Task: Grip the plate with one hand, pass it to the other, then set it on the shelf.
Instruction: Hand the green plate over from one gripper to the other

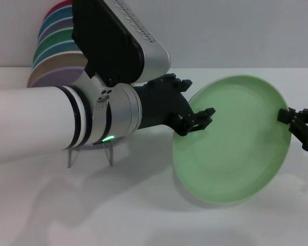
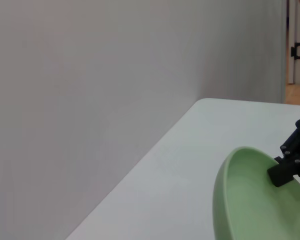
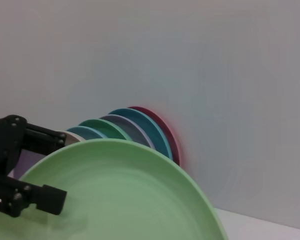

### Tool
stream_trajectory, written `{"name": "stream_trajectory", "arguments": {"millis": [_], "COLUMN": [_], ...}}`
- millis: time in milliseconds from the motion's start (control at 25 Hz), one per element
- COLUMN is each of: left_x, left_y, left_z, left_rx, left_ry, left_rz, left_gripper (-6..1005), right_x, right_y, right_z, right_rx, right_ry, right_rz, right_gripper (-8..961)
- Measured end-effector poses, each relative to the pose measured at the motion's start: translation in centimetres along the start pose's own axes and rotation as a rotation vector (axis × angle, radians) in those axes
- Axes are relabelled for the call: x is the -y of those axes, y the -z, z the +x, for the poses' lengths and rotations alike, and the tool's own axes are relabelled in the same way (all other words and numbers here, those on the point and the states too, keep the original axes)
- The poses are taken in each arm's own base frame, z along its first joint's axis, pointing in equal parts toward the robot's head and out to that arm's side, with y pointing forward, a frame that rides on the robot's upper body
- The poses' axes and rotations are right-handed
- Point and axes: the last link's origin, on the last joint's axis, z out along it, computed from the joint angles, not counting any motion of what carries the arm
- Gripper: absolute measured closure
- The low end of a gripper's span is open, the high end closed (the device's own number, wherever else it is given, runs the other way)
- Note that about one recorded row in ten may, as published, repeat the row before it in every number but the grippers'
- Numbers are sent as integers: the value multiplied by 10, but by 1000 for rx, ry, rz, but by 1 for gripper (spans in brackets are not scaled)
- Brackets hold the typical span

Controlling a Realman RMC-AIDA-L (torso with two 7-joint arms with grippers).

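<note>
The pale mint-green plate (image 1: 235, 141) hangs tilted in the air above the table, its inner face toward me. My left gripper (image 1: 195, 122) is open at its left rim, with one finger across the face. My right gripper (image 1: 299, 129) is at the plate's right rim. The plate also shows in the left wrist view (image 2: 245, 200) with the right gripper (image 2: 290, 162) at its rim, and in the right wrist view (image 3: 120, 195) with the left gripper (image 3: 32, 170) on it. The metal wire shelf (image 1: 112, 154) stands on the table under my left forearm, mostly hidden.
A row of coloured plates (image 1: 56, 46) leans against the back wall at the far left, also seen in the right wrist view (image 3: 140, 127). The white table (image 1: 143, 215) spreads in front; its far edge shows in the left wrist view (image 2: 200, 102).
</note>
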Motion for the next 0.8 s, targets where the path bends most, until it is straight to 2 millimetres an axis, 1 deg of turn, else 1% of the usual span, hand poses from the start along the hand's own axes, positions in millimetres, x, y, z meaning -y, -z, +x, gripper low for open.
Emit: {"name": "stream_trajectory", "arguments": {"millis": [120, 320, 400, 560, 720, 760, 800], "left_x": [-1, -3, -3, -3, -4, -5, -5], "left_y": [0, 0, 0, -1, -4, -4, -4], "left_z": [1, 3, 4, 8, 13, 16, 16], "left_rx": [4, 0, -5, -28, -51, -73, -73], "left_ry": [-18, -37, -50, -65, -78, -93, -93], "left_rz": [-7, -12, -12, -3, 1, 8, 8], "left_gripper": [324, 556, 594, 669, 744, 763, 794], "right_x": [-1, -2, -3, -6, -6, -4, -4], "right_y": [0, 1, 2, 4, 13, 19, 19], "right_z": [0, 1, 1, 0, 0, 2, 2], "right_rx": [0, 1, 2, 34, 93, 145, 145], "right_ry": [1, -1, -2, -33, -68, -93, -93], "right_rz": [-5, -12, -19, -52, -81, -71, -71], "right_gripper": [939, 940, 940, 905, 870, 834, 798]}}
